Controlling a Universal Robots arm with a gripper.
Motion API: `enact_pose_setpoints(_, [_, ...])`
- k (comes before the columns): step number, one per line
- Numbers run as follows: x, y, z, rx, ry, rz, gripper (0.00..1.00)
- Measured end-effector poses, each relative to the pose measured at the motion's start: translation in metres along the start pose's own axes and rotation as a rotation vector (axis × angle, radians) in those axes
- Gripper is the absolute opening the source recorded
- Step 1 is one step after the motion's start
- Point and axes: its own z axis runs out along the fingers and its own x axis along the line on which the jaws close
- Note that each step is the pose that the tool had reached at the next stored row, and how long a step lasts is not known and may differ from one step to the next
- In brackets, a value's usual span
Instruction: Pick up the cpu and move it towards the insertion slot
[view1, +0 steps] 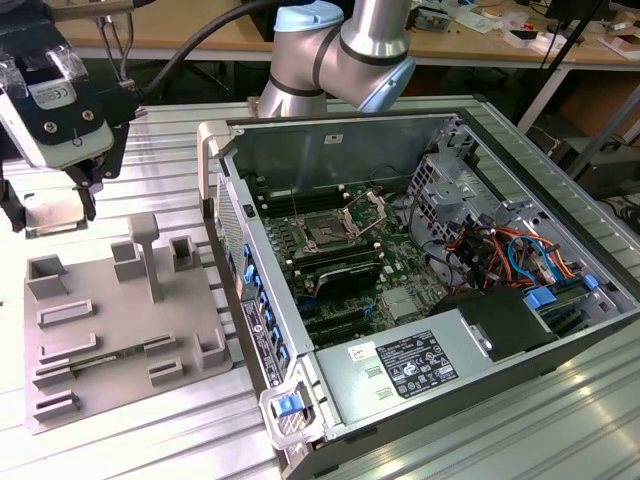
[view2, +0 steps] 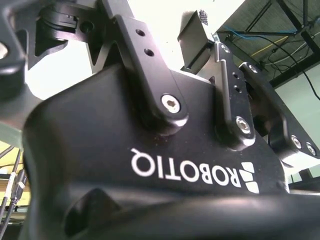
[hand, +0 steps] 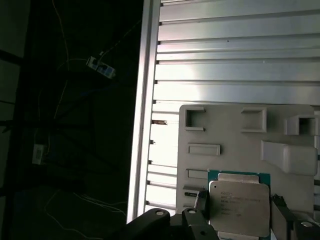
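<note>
The cpu (view1: 48, 214) is a pale square chip held high above the far corner of the grey tray (view1: 110, 340), at the exterior view's left. My gripper (view1: 50, 216) is shut on it, one dark finger at each side. In the first wrist view the cpu (hand: 239, 200) shows its silver top and a greenish rim, with the fingers (hand: 201, 201) pressed against its edges over the tray (hand: 225, 130). The insertion slot (view1: 325, 237) lies inside the open computer case, a dark square beside a raised metal bracket (view1: 365, 212), far to the exterior view's right of the gripper.
The open computer case (view1: 420, 300) stands with a raised wall (view1: 215, 190) between the tray and the motherboard. The tray carries several upright blocks (view1: 145, 240). The slatted aluminium table (view1: 150, 440) ends at an edge (hand: 142, 125) near the tray. The arm (view1: 340, 50) reaches over the case's back.
</note>
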Motion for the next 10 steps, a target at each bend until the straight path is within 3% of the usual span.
enact_pose_setpoints(7, [-0.0116, -0.0010, 0.0000, 0.0000, -0.0001, 0.000, 0.55])
enact_pose_setpoints(10, [-0.0199, -0.0017, -0.0001, 0.0000, 0.0000, 0.000, 0.55])
